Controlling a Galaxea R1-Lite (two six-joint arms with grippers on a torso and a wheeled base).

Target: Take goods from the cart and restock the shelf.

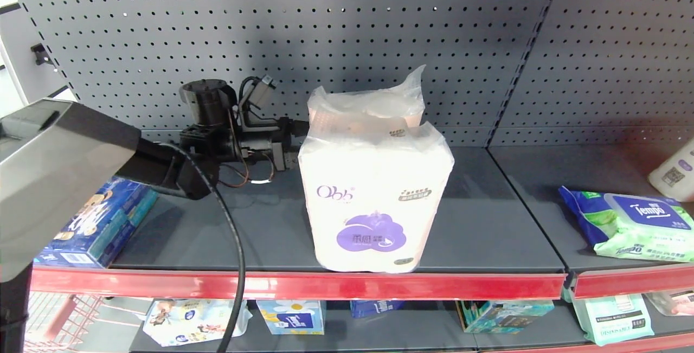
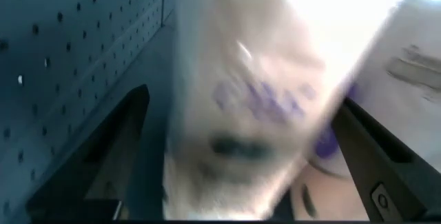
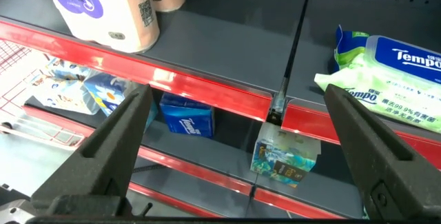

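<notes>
Left gripper (image 1: 290,146) is over the shelf deck (image 1: 488,217), at the rear left of the toilet paper pack (image 1: 374,201). On its wrist camera I see its fingers (image 2: 114,158) spread wide with the blurred pack between them; I cannot tell whether they touch it. Far left on the deck lie blue boxes (image 1: 103,223), and below them a corner of the pink wire cart (image 1: 59,315) shows. The pack stands upright mid-deck, near the red front rail (image 1: 325,285). In the next bay to the right lies a wet wipes pack (image 1: 634,223), with a white bottle (image 1: 675,171) behind it. My right gripper (image 3: 238,155) hangs in front of the shelves, fingers wide apart with nothing between them.
</notes>
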